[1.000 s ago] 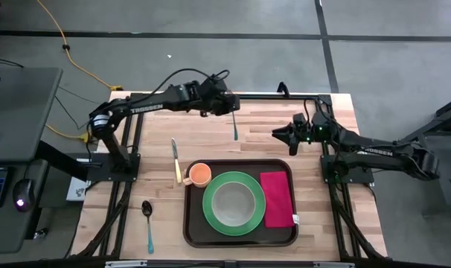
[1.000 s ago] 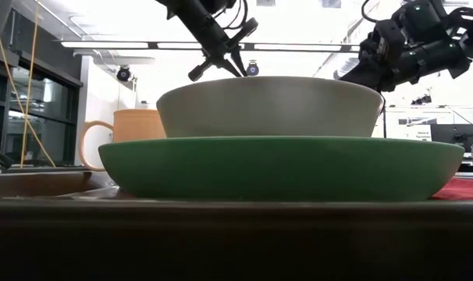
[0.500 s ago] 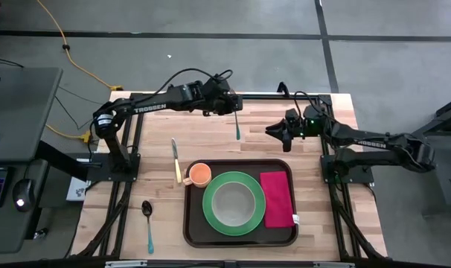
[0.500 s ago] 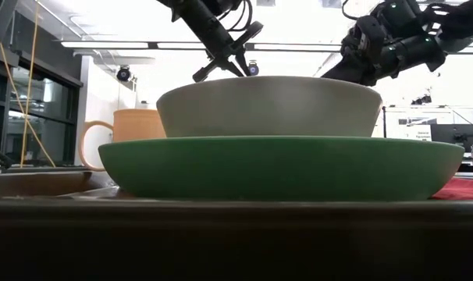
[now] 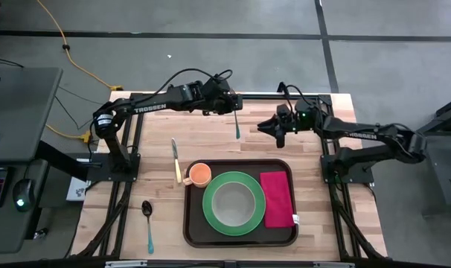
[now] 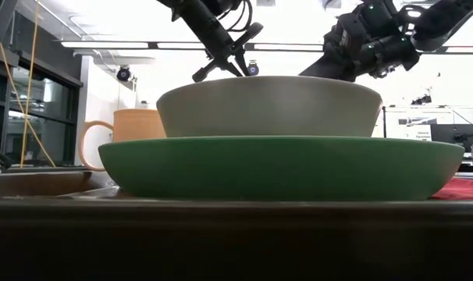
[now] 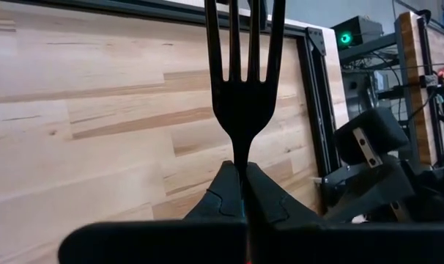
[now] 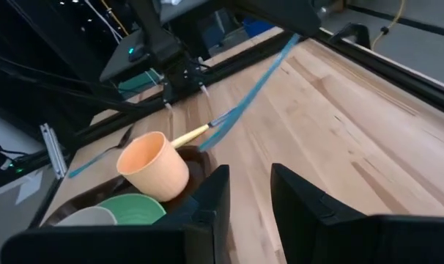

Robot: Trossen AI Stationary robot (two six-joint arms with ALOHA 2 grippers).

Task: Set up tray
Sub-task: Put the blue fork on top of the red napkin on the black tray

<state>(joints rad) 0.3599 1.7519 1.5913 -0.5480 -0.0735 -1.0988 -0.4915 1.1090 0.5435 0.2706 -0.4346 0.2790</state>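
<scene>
My left gripper (image 5: 234, 110) hangs over the table's far middle, shut on a fork (image 7: 240, 110) that has dark tines and a teal handle (image 5: 236, 126). To its right my right gripper (image 5: 265, 126) stands open in the air with nothing between its fingers (image 8: 220, 183), pointing toward the fork. The dark brown tray (image 5: 192, 223) lies at the near middle. It bears a green plate (image 5: 210, 216) with a grey bowl (image 5: 233, 202) on it, an orange cup (image 5: 199, 173) and a magenta napkin (image 5: 277, 199). My left gripper pinches the fork's neck (image 7: 240, 152), just below the tines, between its two fingers. The fingers come from the table's left, slanting down, and lie across the fork. The tines stick out toward the far edge, and the teal handle (image 8: 262, 77) slopes down toward the near side, clear of the table.
A knife with a yellow handle (image 5: 176, 160) lies on the wood left of the tray. A spoon with a teal handle (image 5: 147, 223) lies near the front left. Bare wood shows between the tray and the far rail (image 5: 285, 94).
My right gripper has gone toward the table's left, toward the hanging fork, and risen a little, its fingers still apart. My left gripper and the fork have kept their place.
</scene>
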